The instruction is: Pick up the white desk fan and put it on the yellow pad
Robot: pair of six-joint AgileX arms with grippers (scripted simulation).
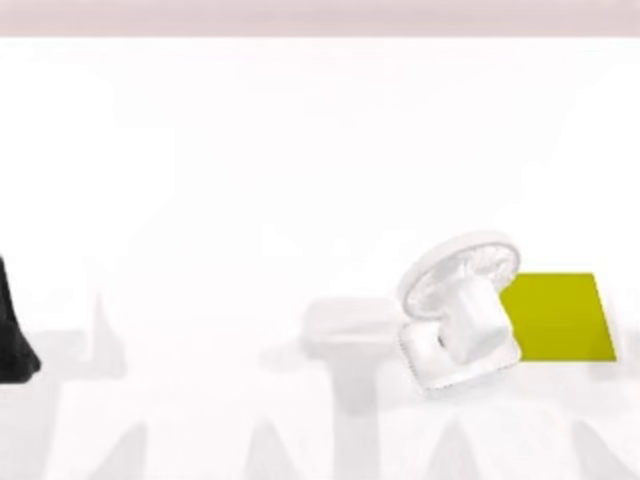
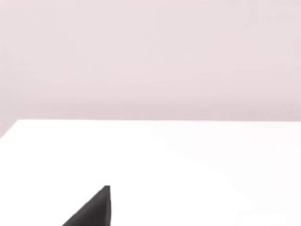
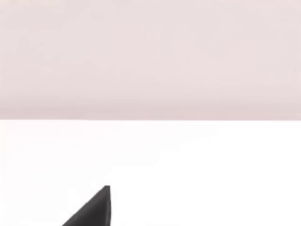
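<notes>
The white desk fan (image 1: 462,312) stands on the white table right of centre in the top view, its round grilled head toward the back and its base toward the front. The yellow pad (image 1: 560,316) lies flat just to its right, and the fan's base reaches the pad's left edge. My left arm (image 1: 12,335) is a dark shape parked at the table's far left, well away from the fan. My left gripper (image 2: 99,211) and right gripper (image 3: 99,211) each show only a dark tip over bare table. The right arm is outside the top view.
Faint grey shadow shapes (image 1: 340,335) spread along the table's front, one just left of the fan. The table's back edge meets a pale pink wall (image 1: 320,15). Neither wrist view shows the fan or the pad.
</notes>
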